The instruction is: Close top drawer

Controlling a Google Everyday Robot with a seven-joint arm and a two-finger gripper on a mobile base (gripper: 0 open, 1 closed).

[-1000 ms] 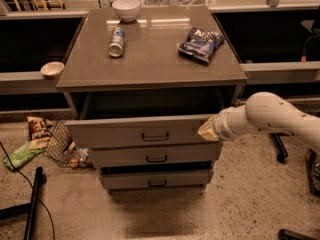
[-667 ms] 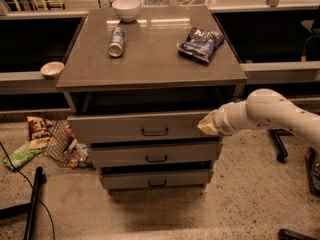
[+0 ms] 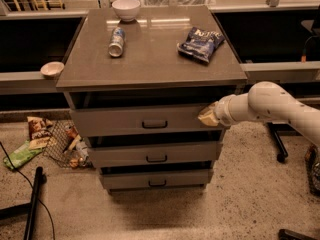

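The top drawer point(image 3: 125, 120) is the uppermost of three grey drawers in a cabinet, with a small dark handle point(image 3: 154, 124) at its centre. It stands out a little from the cabinet, with a dark gap above its front panel. My gripper point(image 3: 207, 116) comes in from the right on a white arm and rests against the right end of the drawer's front panel.
Two lower grey drawers point(image 3: 156, 155) also stand slightly out. On the cabinet top point(image 3: 150, 54) lie a can point(image 3: 116, 42), a white bowl point(image 3: 126, 8) and a blue chip bag point(image 3: 201, 43). Litter and a wire basket point(image 3: 62, 145) lie on the floor at left. A chair base point(image 3: 276, 144) is at right.
The gripper has moved straight back with the top drawer's front panel, and the drawer now sticks out less than before.
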